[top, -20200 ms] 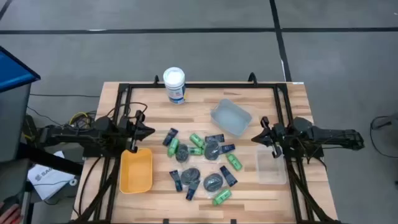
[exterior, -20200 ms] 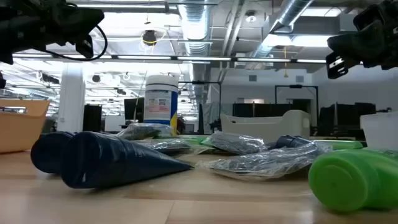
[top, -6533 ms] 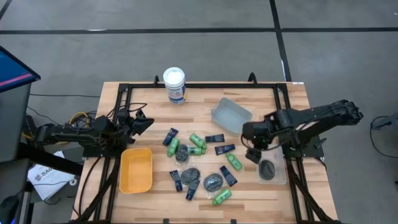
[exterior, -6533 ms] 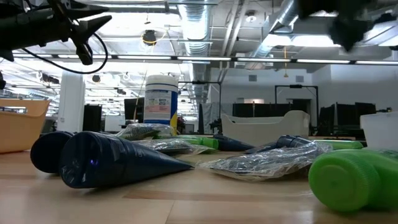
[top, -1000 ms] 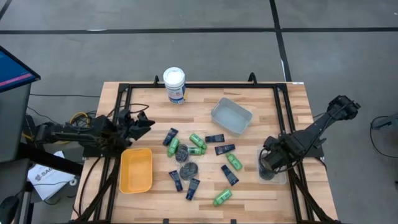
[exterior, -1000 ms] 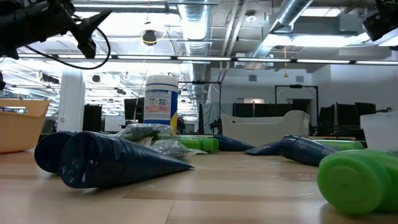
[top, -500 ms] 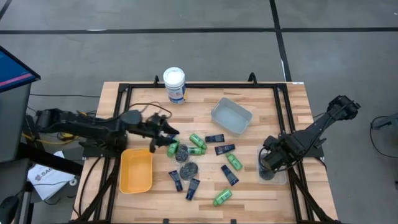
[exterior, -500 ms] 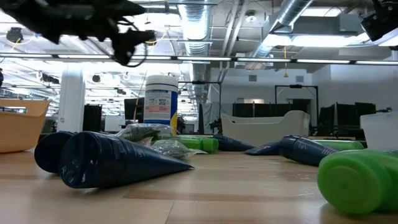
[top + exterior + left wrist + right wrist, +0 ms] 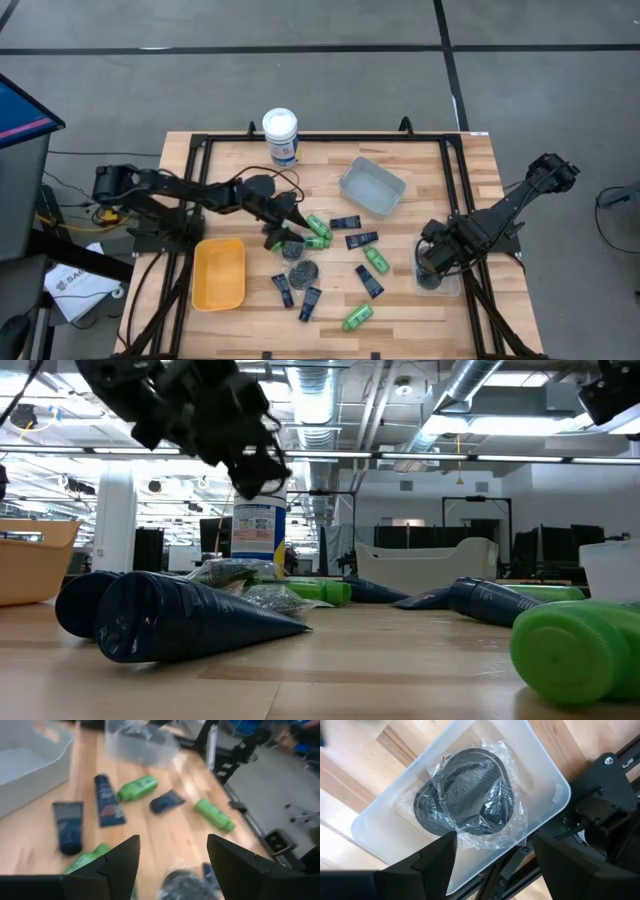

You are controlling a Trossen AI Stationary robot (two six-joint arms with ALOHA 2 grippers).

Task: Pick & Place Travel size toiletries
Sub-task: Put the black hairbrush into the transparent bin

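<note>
White canister (image 9: 281,136) and yellow tray (image 9: 219,273) flank the left gripper (image 9: 288,229) — spread; right gripper (image 9: 429,262) spread over plastic-wrapped tins (image 9: 467,802) in a clear bin (image 9: 540,775).

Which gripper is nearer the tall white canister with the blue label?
Left. The left gripper hovers just in front of the canister; the right gripper is far across, over the clear bin.

- Left gripper (image 9: 284,232): moved from the tabletop's left edge out over the central toiletries.
- Two wrapped tins (image 9: 465,795): moved from centre into clear tray (image 9: 540,767) near right edge.
</note>
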